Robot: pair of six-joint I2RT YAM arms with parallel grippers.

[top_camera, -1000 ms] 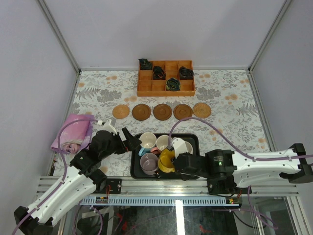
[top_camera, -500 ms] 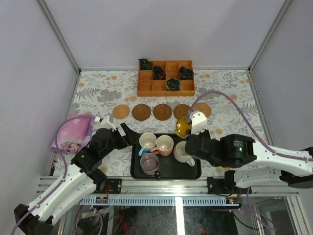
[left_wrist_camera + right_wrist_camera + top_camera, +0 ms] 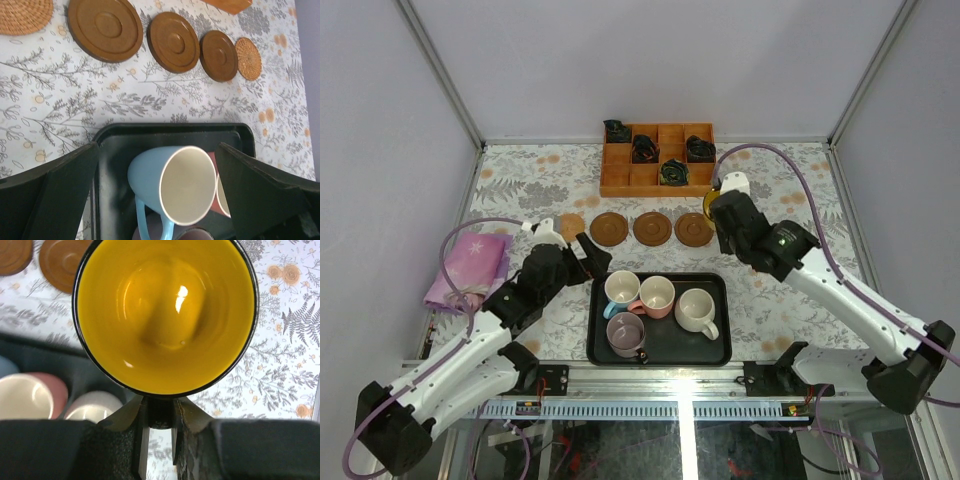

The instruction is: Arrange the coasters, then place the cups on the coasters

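The left gripper is spread wide at the left rim of the black tray. The light blue cup is seen between its fingers and is touched by neither. Beyond that cup, the pink cup, the cream-white cup and the mauve cup are stood in the same tray.

The right gripper is closed narrowly on the near side of the yellow cup, which is held mouth-up just ahead of its fingers, above the flowered desk.

Ahead of the left gripper, five coasters are laid in a row on the desk: three brown ones between two tan ones. The end tan coaster, farthest from the left gripper, is hidden under the right gripper in the overhead view. The yellow cup is held clear of it.
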